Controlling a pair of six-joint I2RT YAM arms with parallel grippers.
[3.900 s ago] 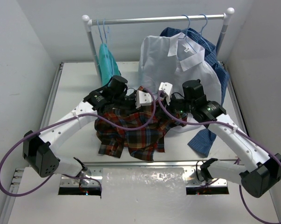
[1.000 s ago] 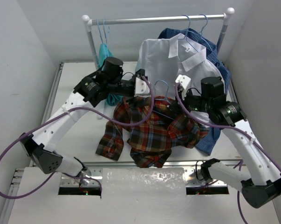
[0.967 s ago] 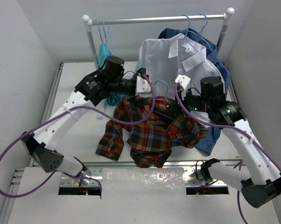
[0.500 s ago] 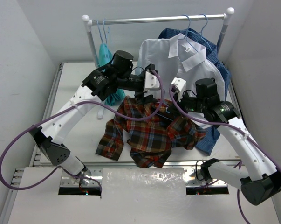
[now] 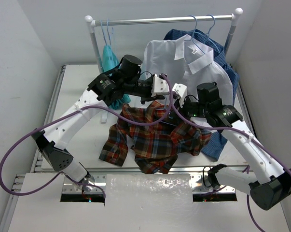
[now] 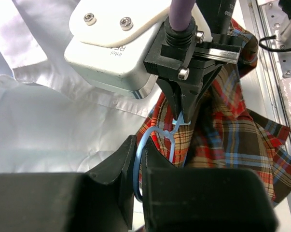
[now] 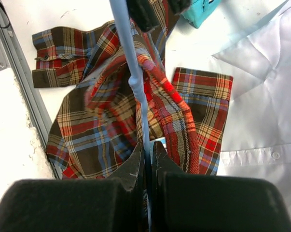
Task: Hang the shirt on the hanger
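Note:
The plaid shirt [image 5: 157, 137] hangs bunched from the pale-blue wire hanger, with its lower part and a sleeve on the table. In the left wrist view my left gripper [image 6: 139, 145] is shut on the hanger's hook [image 6: 157, 131], with the shirt [image 6: 227, 121] beyond. In the right wrist view my right gripper [image 7: 148, 145] is shut on the hanger's wire [image 7: 131, 63], just below the neck, with the shirt [image 7: 102, 121] draped around it. From above, the left gripper [image 5: 155, 100] and the right gripper [image 5: 176, 110] meet over the shirt's collar; the hanger is mostly hidden there.
A clothes rail [image 5: 159, 21] stands at the back. A white shirt [image 5: 184, 63] and a blue checked shirt [image 5: 222, 72] hang at its right, just behind my grippers. A teal garment [image 5: 109, 58] and spare hangers [image 5: 106, 30] hang at its left.
The left gripper has moved right and has shut on the hanger's hook. The right gripper has shut on the hanger's wire.

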